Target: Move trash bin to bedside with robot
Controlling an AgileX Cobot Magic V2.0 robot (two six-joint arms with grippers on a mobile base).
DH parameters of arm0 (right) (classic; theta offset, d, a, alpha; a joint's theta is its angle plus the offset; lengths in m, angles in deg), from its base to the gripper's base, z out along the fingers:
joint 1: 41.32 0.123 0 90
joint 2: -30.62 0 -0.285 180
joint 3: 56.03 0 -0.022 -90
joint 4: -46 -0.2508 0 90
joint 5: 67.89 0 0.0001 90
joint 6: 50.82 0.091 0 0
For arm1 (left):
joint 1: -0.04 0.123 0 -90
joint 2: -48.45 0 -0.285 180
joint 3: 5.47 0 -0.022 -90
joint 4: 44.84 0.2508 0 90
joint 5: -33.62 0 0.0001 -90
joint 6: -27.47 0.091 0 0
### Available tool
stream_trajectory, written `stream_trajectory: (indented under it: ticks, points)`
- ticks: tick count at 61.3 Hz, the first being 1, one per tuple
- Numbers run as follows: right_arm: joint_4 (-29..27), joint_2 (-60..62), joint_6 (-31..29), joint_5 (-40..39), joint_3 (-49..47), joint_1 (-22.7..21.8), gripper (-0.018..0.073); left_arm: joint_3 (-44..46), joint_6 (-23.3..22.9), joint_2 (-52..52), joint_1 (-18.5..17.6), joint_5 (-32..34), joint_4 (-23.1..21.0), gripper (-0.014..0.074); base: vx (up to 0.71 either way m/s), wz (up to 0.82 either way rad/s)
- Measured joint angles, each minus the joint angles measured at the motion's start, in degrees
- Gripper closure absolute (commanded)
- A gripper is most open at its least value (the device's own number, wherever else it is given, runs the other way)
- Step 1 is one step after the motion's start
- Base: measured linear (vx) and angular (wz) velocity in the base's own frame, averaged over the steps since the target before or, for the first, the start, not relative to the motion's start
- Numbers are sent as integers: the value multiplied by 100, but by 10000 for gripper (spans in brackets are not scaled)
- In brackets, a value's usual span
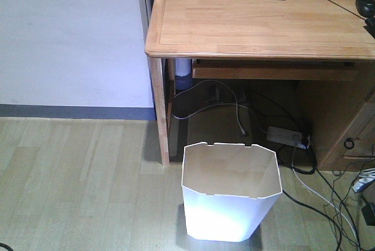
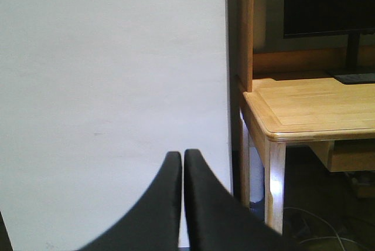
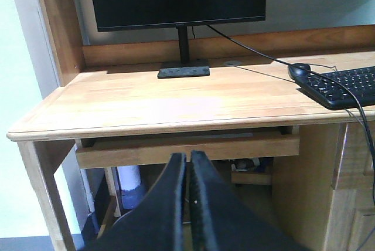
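Bin: the white bin [image 1: 229,195] stands upright and empty on the floor, just out from the desk's [image 1: 246,28] front edge, near its front-left corner.
Grippers: the left gripper [image 2: 182,154] and right gripper [image 3: 188,156] are both pinched closed, with nothing in either and neither at the bin.
Risk: the wall looks thin to me, so a pinch on the rim could buckle it, or the bin could tip and slip out.
In the way: the desk leg [image 1: 159,110] is just left of the bin, and the loose cables [image 1: 328,198] and a power strip [image 1: 287,136] on the floor to its right could snag.
Bed: not in sight from here.
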Motion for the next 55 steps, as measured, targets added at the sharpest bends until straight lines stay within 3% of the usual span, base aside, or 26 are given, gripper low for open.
stream_trajectory:
  ticks: [55]
  points:
    - [0,0,0,0,0,0,567,0,0,0,0,0,0,603,0,0]
